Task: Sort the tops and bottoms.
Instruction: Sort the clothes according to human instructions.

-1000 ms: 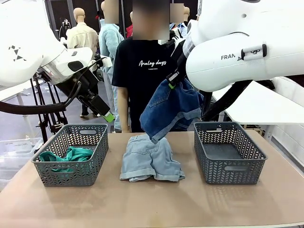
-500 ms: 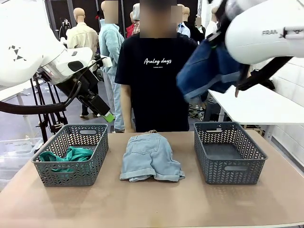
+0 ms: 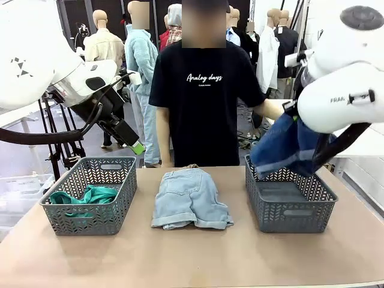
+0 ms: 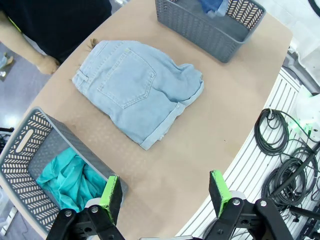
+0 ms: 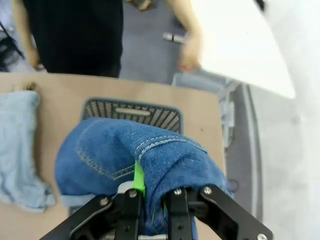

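**Dark shorts swing across to your right-hand basket**

Swung across from chest height in front of the person, the dark blue shorts (image 3: 287,147) now hang at the table's right side. Your right gripper (image 5: 150,194) has its jaws shut on a bunched fold of the denim. The cloth drops straight below the jaws, its hem at about rim level over the far half of the right basket (image 3: 293,223). In the right wrist view that basket sits just beyond the bundle, almost underneath it. Its long axis runs from you toward the person, and its floor looks bare, so the drop probably needs little more than a short descent and a release.

Your left gripper (image 4: 165,192) hovers above the table's left side with its jaws wide and nothing between them. The pale shorts (image 3: 191,198) lie flat between the two baskets, waistband toward the person (image 3: 201,90) and cuffs toward you, ahead of those open jaws. With the right arm loaded, the left one looks better placed for them.

A teal top (image 3: 90,195) lies crumpled in the left basket (image 3: 90,223). The table (image 3: 180,258) is flat and tan, with open space around the pale shorts. One caution: the person's arm reaches out close to the hanging denim.
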You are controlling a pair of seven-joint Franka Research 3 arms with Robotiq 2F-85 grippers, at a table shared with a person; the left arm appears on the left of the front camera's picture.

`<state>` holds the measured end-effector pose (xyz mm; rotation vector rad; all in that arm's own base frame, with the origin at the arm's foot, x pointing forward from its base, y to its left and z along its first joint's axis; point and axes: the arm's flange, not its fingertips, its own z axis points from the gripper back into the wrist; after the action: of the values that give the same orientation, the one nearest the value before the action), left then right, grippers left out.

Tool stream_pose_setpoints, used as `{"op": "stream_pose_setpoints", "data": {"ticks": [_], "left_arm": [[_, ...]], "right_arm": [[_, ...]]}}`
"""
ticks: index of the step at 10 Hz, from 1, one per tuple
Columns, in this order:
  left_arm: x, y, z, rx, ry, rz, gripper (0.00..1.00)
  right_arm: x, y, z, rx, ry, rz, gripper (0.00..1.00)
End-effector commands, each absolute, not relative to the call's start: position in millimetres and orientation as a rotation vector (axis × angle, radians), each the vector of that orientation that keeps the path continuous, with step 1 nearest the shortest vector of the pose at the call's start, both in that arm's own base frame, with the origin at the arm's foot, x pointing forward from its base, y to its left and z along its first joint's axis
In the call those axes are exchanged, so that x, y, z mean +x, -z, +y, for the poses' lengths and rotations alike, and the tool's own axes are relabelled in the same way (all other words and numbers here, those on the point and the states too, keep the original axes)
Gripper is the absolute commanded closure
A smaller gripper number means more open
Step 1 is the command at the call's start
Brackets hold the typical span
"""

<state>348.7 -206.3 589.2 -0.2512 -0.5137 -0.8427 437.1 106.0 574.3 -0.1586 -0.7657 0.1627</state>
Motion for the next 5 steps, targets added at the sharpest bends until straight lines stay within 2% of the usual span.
{"op": "stream_pose_setpoints", "data": {"ticks": [1,4,5], "left_arm": [[348,-590,-206,-0.258,0.839,-0.514,0.09],[348,-590,-206,-0.258,0.839,-0.514,0.09],[348,-590,-206,-0.258,0.839,-0.514,0.09]], "right_arm": [[441,-565,108,-0.106,-0.123,-0.762,1.00],[452,-544,111,-0.074,-0.113,-0.724,1.00],[454,-560,111,-0.088,-0.054,-0.729,1.00]]}}
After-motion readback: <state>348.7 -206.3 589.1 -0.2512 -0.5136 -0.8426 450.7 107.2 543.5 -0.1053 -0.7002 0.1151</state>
